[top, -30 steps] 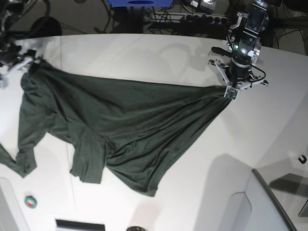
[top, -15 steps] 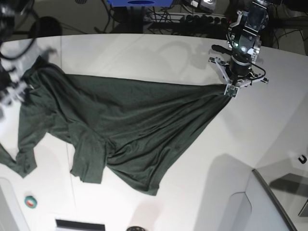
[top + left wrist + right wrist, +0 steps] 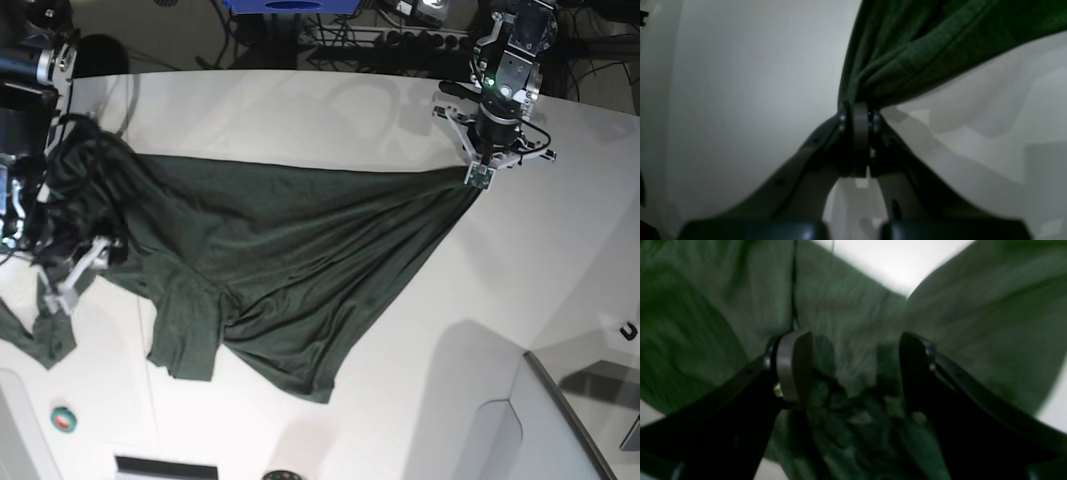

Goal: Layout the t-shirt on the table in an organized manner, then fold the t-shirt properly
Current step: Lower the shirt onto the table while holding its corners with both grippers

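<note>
Left gripper (image 3: 857,113) jaws clamped on t-shirt (image 3: 280,260) corner; right gripper (image 3: 853,373) jaws apart over bunched cloth. Risk: hard pull slips corner, drags shirt across surface (image 3: 330,110).

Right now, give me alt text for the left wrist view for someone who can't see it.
The left gripper is shut on a bunched corner of the dark green t-shirt, which fans out toward the upper right. Below it lies the white table, crossed by soft shadows on the right.

black arms (image 3: 505,75) with looping cables, a green light, silver screws beside grey-padded jaws.
</note>
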Robot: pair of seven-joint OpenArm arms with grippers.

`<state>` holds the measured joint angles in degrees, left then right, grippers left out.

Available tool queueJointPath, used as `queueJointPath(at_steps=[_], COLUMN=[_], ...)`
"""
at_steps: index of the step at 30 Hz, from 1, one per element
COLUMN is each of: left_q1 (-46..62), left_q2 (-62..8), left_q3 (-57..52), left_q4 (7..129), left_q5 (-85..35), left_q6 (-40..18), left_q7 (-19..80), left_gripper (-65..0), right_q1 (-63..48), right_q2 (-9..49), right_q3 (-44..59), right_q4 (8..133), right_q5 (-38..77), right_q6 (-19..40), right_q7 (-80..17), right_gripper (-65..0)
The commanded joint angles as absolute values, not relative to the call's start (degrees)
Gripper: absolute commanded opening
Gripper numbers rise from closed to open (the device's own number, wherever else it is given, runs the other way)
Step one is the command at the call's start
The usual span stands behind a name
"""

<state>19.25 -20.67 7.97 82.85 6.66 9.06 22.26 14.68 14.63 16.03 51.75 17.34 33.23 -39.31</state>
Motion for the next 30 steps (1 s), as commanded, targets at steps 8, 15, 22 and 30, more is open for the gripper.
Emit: queueJointPath(at_steps=[8,15,22,30], left_q1=[19.12,19.12,18.68,18.59], left_q2=[-21.32,-21.32,-21.32,-21.32], left_q3=[7.6,7.6,7.6,7.6], left_q4=[83.74,83.74,83.74,83.74], left_q5=[7.08,7.08,7.08,7.08], left_q6=[9.89,9.89,9.89,9.89], left_q7=[21.41,21.41,21.41,21.41], left_gripper=[-65.0,-65.0,-65.0,-65.0], right_q1=[15.52,15.25,14.2,12.18], right_q2=[13.93,14.29,14.37,14.02], right_q3=[14.29,14.37,14.46,14.46], right_q4=[51.74,52.44,55.43,61.14], right_q5=[17.98,17.98,17.98,17.98], right_q6=[33.27,33.27,33.27,33.27], right_q7=[-36.79,-36.79,-36.88,-36.88], right_gripper=[-35.3,-61.5,-62.0,-39.0])
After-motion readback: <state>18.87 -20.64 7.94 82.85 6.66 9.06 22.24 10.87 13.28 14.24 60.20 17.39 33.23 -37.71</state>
